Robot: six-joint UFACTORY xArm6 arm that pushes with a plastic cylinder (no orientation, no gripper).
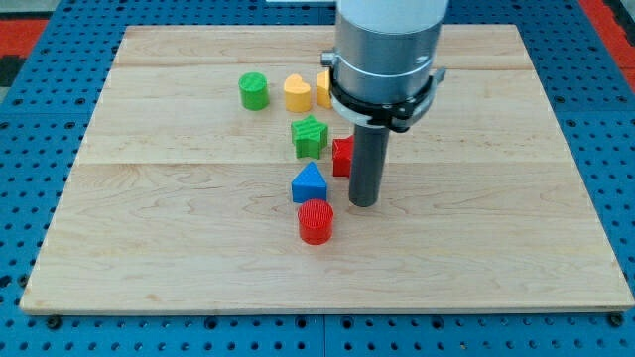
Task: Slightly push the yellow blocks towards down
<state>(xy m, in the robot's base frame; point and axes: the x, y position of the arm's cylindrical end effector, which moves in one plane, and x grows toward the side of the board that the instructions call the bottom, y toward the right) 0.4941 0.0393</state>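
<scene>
A yellow heart-shaped block [296,93] lies near the view's top centre. A second yellow block [323,88] sits just right of it, partly hidden behind the arm. My tip [363,203] rests on the board below and to the right of both yellow blocks, just right of the blue triangular block [309,183]. A red block [341,156] shows partly behind the rod, touching or close to it.
A green cylinder [254,91] lies left of the yellow heart. A green star-like block [310,137] lies below the yellow blocks. A red cylinder [316,221] lies below the blue block. The wooden board [149,248] sits on a blue pegboard.
</scene>
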